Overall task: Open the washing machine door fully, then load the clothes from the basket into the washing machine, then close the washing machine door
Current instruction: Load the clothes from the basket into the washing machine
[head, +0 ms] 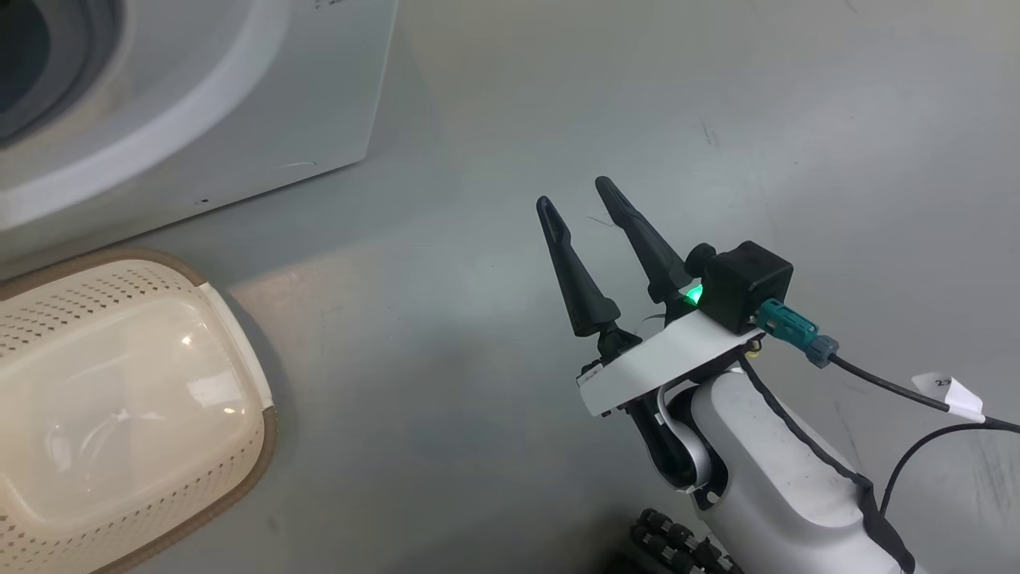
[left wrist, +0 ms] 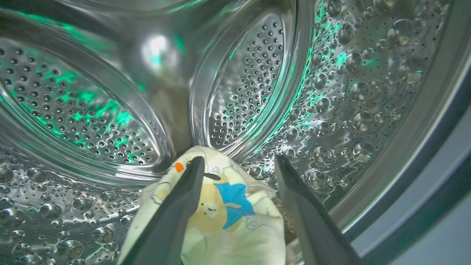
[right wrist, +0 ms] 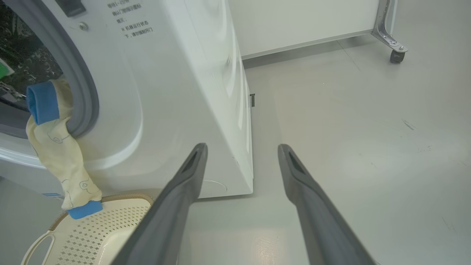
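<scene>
- Washer (right wrist: 176, 92) stands on the grey floor (head: 717, 119), its steel drum (left wrist: 331, 73) open to the room.
- Basket (head: 103, 295) sits just before it.
- Clothes (left wrist: 228, 221): one pale yellow piece lies in the drum; part of it (right wrist: 59, 154) hangs out over the gasket (right wrist: 82, 92), its blue cuff at the basket's rim.
- Left gripper (left wrist: 239, 160) is inside the drum, fingers spread wide over the piece.
- Right gripper (head: 574, 194) is spread and empty above the floor.

The drum (left wrist: 243, 81) I'm looking into is bright polished steel, punched with holes and dimpled (green glints all over it). The garment (left wrist: 235, 224) is soft matt cloth. The washing machine (right wrist: 176, 92) has a smooth, glossy white shell and a dull grey rubber seal (right wrist: 79, 73). The basket (head: 88, 291) is perforated plastic, shiny at the bottom. The floor (head: 717, 119) shows a faint sheen. My right gripper (head: 574, 194) looks matt.
</scene>
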Robot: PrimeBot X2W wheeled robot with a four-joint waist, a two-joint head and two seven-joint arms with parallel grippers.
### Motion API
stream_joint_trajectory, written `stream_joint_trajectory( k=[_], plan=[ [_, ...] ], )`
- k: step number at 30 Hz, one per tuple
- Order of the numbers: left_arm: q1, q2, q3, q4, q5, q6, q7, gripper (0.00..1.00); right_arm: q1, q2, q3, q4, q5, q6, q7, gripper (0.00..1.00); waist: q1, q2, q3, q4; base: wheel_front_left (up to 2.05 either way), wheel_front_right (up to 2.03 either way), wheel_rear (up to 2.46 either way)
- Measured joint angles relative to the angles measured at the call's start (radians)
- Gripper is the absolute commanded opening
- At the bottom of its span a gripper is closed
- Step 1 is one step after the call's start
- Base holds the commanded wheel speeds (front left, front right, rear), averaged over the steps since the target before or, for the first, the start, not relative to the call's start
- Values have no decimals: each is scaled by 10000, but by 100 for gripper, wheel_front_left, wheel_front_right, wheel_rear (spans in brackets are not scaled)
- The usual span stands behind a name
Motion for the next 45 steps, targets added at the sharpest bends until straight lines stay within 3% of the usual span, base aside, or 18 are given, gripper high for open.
stream_joint_trajectory(
  k=[5,15,29,45],
  plan=[
    [1,-422,-343,88,-15,0,-125,100,-30,-6,-86,54,-4,-4,0,100,0,0,-115,261,0,0,0],
    [472,-704,-433,249,-102,0,-460,100,-251,-10,-215,188,-107,-8,0,100,0,0,-403,763,0,0,0],
    [1931,-721,-362,-349,-416,0,-617,100,-272,-19,-489,598,-378,-79,0,100,-1,0,-769,1440,0,0,0],
    [4168,-788,1749,-1657,-616,0,-617,100,-239,-31,-803,828,-489,58,0,100,-2,0,-1351,1968,0,0,0]
  ],
)
